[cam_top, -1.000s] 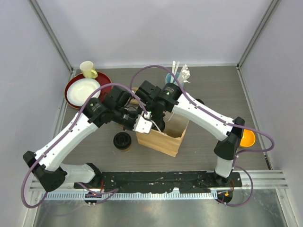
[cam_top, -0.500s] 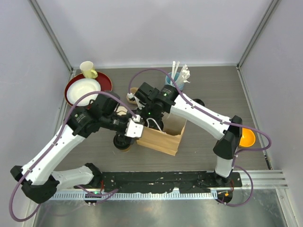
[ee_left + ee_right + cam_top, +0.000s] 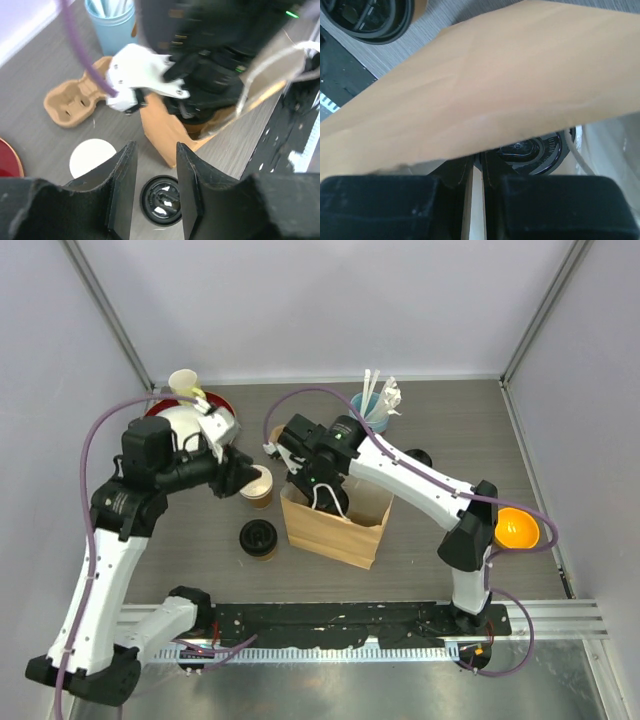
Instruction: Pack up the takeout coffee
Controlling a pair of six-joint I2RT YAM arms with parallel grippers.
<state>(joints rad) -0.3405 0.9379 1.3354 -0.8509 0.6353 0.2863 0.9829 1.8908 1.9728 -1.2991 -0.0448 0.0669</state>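
Claws and coffees at the bag

Left claw [image 3: 156,150]: jaws parted, nothing between the fingers [image 3: 122,185]. It hangs above the worktop [image 3: 460,420], left of centre, tips next to a lidless cup [image 3: 258,483] with a white inside.

Right claw [image 3: 476,172]: pinched shut on the top edge of the paper bag [image 3: 495,75], a thin sheet of the wall caught between its pads. The bag stands open near the middle of the worktop.

Bagged lidded cup [image 3: 530,150]: its black lid shows inside the bag, past the held wall.

Loose lidded cup [image 3: 258,538]: upright on the worktop just left of the bag, toward the near edge, not touching it. It sits nearer the front than the lidless cup.

Farther out:
- Cardboard cup carrier [image 3: 75,100] lies behind the bag.
- Blue cup [image 3: 368,405] of white utensils stands by the far edge.
- White bowl [image 3: 178,422] and pale yellow cup [image 3: 183,383] sit at the far-left corner.
- Orange bowl [image 3: 518,528] is by the right edge.
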